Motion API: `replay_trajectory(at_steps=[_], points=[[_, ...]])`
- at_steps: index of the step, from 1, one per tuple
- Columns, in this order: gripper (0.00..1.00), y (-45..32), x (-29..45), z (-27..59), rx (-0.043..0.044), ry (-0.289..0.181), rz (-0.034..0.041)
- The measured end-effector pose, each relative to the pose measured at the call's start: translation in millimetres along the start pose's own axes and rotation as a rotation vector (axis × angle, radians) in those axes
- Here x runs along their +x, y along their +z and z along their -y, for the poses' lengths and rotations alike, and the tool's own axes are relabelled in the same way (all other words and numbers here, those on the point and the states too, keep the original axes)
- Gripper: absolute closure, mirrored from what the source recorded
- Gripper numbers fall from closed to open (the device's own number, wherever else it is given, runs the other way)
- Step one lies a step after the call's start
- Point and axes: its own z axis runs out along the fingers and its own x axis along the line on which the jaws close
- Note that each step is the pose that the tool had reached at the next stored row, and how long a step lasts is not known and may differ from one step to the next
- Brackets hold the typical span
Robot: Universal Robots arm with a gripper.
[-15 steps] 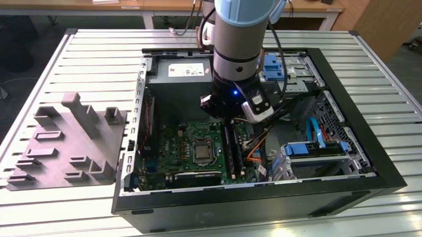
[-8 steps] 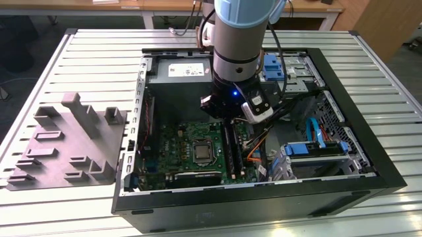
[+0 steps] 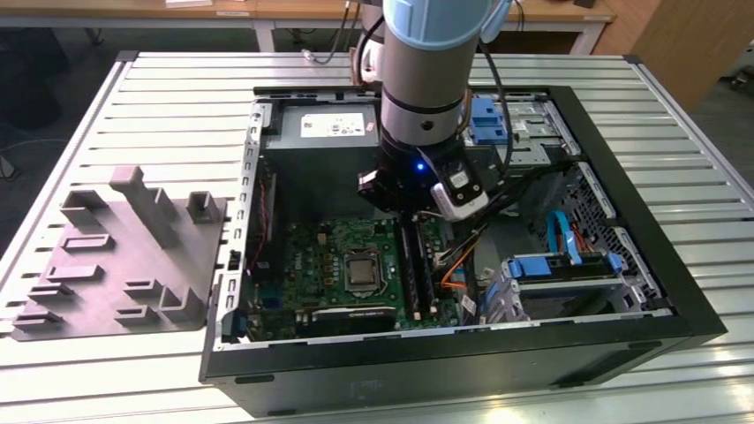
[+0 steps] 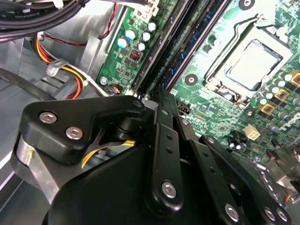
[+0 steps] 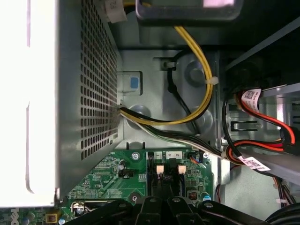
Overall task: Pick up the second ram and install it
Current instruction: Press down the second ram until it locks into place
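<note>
The second ram [image 3: 409, 265] is a long dark stick lying along the black memory slots of the green motherboard [image 3: 335, 243], inside the open computer case. In the second wrist view the second ram [image 4: 194, 42] runs away from the fingertips [image 4: 161, 101]. My gripper [image 3: 407, 215] hangs over the end of the slots nearest the grey power supply [image 3: 318, 128]. Its fingers are drawn together, with the tips at that end of the stick. They do not pinch it; whether they press on it is hidden. In the first wrist view the slot ends with white latches [image 5: 159, 168] lie just past the gripper's black links.
A grey plastic fixture [image 3: 118, 256] with upright blocks lies on the slatted table at the exterior view's left. The case holds the processor socket [image 3: 357, 269], bundled cables [image 5: 187, 112] and blue drive brackets [image 3: 563, 265]. The case walls [image 3: 471, 349] stand close around the arm.
</note>
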Motion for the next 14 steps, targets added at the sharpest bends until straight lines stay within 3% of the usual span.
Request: replay_trajectory(at_steps=[4, 7, 14], points=[[0.89, -10.8, -0.2, -0.3, 0.0014, 0.000, -0.0006], [0.89, -11.1, -0.2, 0.1, 0.0012, 0.000, -0.0006], [0.89, -11.9, -0.8, 19.6, 0.0015, 0.000, -0.0006]])
